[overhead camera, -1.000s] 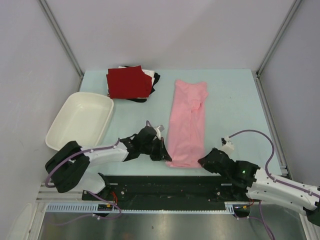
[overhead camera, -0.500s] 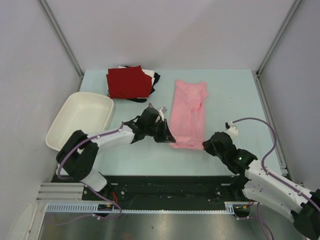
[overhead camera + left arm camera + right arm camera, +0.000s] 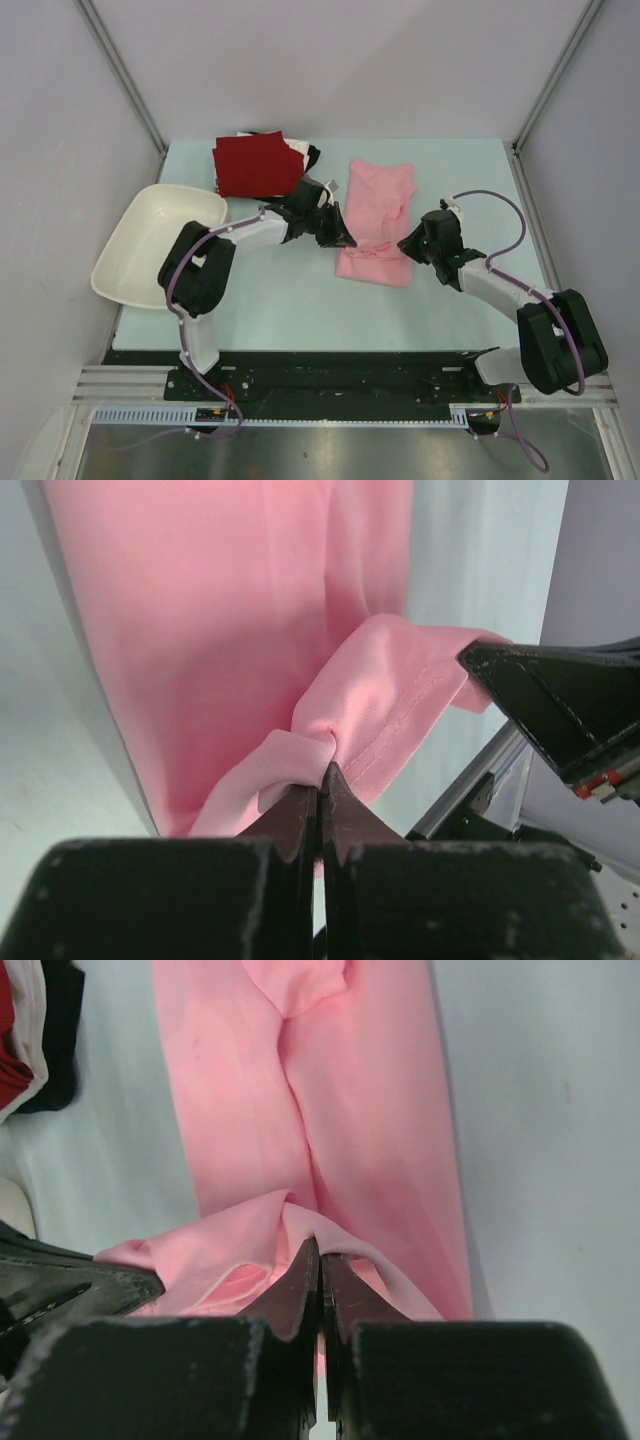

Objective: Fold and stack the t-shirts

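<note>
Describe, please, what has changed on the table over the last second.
The left gripper and right gripper, each shut on a near-hem corner of the pink t-shirt, carried that hem away from the arm bases, folding the lower part up over the shirt. The folded stack topped by the dark red shirt and the white tub stayed put.

Open table [image 3: 290, 300] is lying nearward of the pink t-shirt [image 3: 380, 200]; the folded stack [image 3: 258, 165] is sitting just beyond your left gripper [image 3: 343, 238]; the white tub [image 3: 160, 240] is blocking the left edge.
</note>
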You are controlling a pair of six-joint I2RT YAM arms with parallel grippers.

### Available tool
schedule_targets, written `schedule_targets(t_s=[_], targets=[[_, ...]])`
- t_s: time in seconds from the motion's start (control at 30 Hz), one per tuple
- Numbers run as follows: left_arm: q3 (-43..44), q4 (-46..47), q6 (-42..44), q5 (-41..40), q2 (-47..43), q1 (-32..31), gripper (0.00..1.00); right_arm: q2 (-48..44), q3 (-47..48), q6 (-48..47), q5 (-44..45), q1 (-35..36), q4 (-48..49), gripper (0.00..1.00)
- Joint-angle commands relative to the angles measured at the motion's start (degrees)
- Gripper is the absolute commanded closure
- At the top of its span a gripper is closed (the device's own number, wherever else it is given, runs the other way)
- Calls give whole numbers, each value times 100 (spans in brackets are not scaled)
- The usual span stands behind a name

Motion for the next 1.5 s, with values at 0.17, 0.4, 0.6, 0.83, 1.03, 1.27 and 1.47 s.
schedule_targets(t_s=[0.17, 0.4, 0.6, 0.83, 1.03, 1.27, 1.47], targets=[[1238, -404, 301, 264, 853, 473, 100, 1095, 910, -251, -399, -405, 841, 100], [2169, -301, 284, 474, 1529, 737, 23, 2035, 1709, -15, -399, -721, 902, 49], [3294, 279, -120, 914, 1917, 1062, 0, 2599, 2352, 30, -65, -967, 1570, 0], [2089, 236, 2, 669, 1023, 1098, 0, 1818, 2273, -504, 208, -819, 475, 0], [-806, 420, 55, -395, -1050, 755, 0, 552, 1299, -954, 822, -161, -722, 0], [-2558, 1273, -147, -360, -1809, 359, 0, -863, -415, -604, 498, 165, -829, 1], [-2769, 1730, -288, -535, -1485, 201, 0, -1637, -1206, -419, 384, 254, -627, 1]])
